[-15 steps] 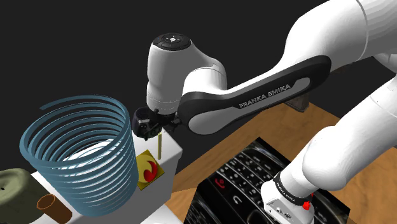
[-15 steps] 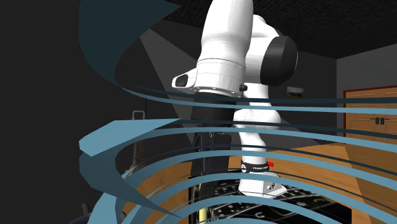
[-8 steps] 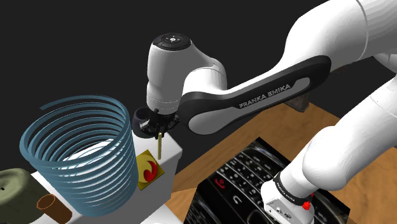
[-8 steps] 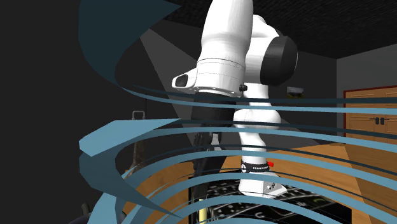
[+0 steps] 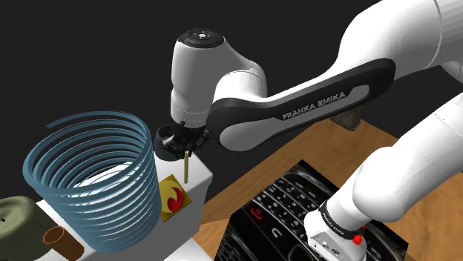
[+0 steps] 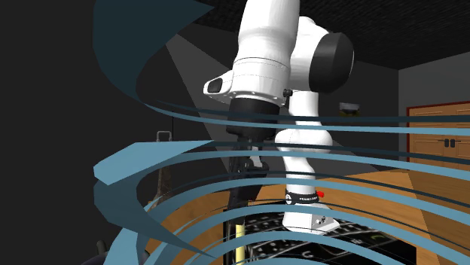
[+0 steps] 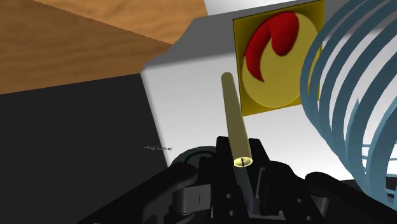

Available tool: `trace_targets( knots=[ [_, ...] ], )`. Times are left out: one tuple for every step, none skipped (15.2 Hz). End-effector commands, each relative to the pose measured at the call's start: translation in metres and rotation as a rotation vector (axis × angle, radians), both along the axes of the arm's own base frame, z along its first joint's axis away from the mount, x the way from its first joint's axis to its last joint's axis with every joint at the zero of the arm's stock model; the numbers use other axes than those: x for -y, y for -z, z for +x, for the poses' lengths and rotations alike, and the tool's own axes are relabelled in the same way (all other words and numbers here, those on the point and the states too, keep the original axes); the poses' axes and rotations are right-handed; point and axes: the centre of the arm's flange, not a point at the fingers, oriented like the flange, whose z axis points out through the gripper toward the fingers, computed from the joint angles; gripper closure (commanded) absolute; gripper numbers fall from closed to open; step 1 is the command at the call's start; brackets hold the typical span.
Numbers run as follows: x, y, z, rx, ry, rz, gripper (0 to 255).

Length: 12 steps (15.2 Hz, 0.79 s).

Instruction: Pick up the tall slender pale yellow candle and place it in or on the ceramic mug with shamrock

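Note:
A thin pale yellow candle [image 5: 185, 167] hangs upright just over a white block [image 5: 199, 194], and my gripper [image 5: 182, 147] is shut on its top end. Looking along the hand, the black fingers of the gripper [image 7: 243, 168] clasp the candle [image 7: 233, 114], which points down at the white surface. Through the coil in the second exterior view the candle [image 6: 239, 244] shows as a pale stick under the dark hand. An olive-green rounded object [image 5: 15, 218] lies at the shoulder view's lower left; it is not the mug.
A large blue spiral coil [image 5: 95, 178] stands close beside the gripper. A yellow square with a red mark [image 5: 173, 197] lies on the white block. A brown cylinder [image 5: 59, 239] sits by the green object. A big phone picture [image 5: 286, 207] covers the wooden top [image 5: 356, 144].
The fingers closed on the candle's top. Since then the arm has risen a little, taking the candle up with it.

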Motion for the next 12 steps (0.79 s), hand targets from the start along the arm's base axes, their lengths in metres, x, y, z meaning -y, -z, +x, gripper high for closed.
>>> trace_targets(
  knots=[
    [0.000, -0.011, 0.000, 0.000, 0.000, 0.000, 255],
    [0.000, -0.016, 0.000, 0.000, 0.000, 0.000, 255],
    [0.000, -0.021, 0.000, 0.000, 0.000, 0.000, 255],
    [0.000, -0.027, 0.000, 0.000, 0.000, 0.000, 255],
    [0.000, -0.032, 0.000, 0.000, 0.000, 0.000, 255],
    [0.000, -0.037, 0.000, 0.000, 0.000, 0.000, 255],
    [0.000, -0.043, 0.000, 0.000, 0.000, 0.000, 255],
    [0.000, -0.048, 0.000, 0.000, 0.000, 0.000, 255],
    [0.000, -0.053, 0.000, 0.000, 0.000, 0.000, 255],
    [0.000, -0.058, 0.000, 0.000, 0.000, 0.000, 255],
    [0.000, -0.064, 0.000, 0.000, 0.000, 0.000, 255],
    [0.000, -0.069, 0.000, 0.000, 0.000, 0.000, 255]
  ],
)
